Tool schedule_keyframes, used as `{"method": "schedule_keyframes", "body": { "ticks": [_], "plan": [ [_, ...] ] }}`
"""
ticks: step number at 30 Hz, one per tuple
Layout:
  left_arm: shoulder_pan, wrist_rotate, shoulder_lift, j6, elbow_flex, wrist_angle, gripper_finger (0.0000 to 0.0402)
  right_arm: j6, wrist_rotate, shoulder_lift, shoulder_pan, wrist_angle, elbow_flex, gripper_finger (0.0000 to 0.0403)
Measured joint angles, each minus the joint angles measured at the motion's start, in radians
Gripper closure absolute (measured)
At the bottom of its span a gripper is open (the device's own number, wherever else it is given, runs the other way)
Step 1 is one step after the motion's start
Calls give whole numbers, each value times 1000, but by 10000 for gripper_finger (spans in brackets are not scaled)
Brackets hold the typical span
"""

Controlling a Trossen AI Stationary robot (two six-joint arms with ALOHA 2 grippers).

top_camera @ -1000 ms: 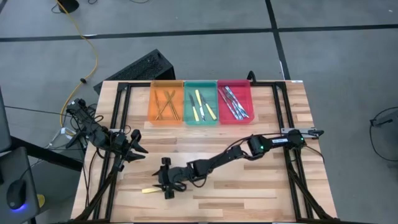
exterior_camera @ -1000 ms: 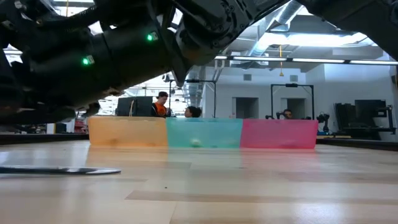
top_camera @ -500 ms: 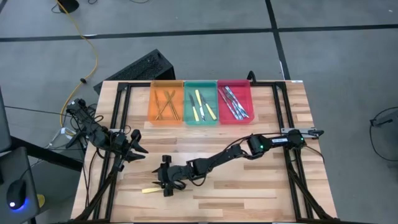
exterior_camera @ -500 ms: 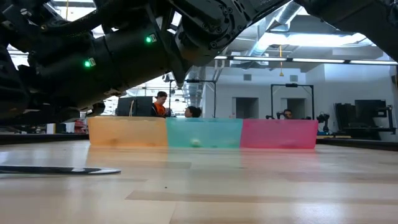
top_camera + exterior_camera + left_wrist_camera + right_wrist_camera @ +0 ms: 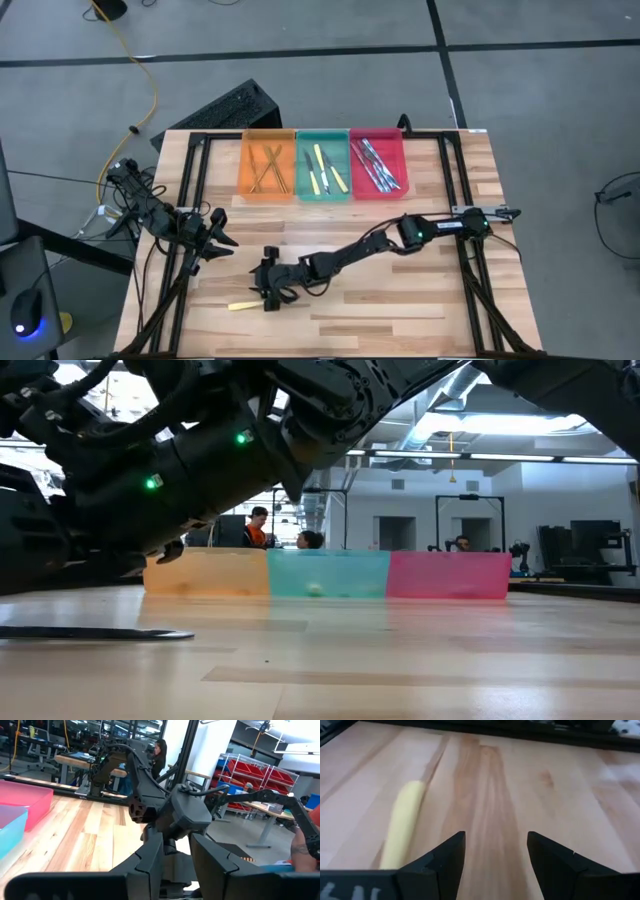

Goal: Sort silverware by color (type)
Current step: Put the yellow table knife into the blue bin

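A pale wooden table [image 5: 420, 300] stands on grey floor, with an orange tray [image 5: 266, 166], a green tray [image 5: 322, 166] and a red tray [image 5: 378, 163] side by side along its far edge, each holding sorted silverware. One yellow-handled utensil [image 5: 243, 306] lies alone on the bare wood near the front. The right gripper [image 5: 268, 297] hangs low just beside it, fingers [image 5: 445, 857] spread apart and holding nothing; the yellow handle [image 5: 402, 820] sits just off to one side of them, not between. The left gripper [image 5: 214, 243] waits at the table's left side, its fingers [image 5: 150, 862] close together, empty. People sit in the room behind.
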Motion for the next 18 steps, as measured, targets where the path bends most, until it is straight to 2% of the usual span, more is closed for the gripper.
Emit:
{"method": "schedule_keyframes", "body": {
  "ticks": [13, 18],
  "plan": [
    [0, 0, 0, 0, 0, 0, 312, -28, 7, 0, -5, -65, 0, 164],
    [0, 0, 0, 0, 0, 0, 312, -52, -11, -27, -25, -182, 1, 164]
  ]
}}
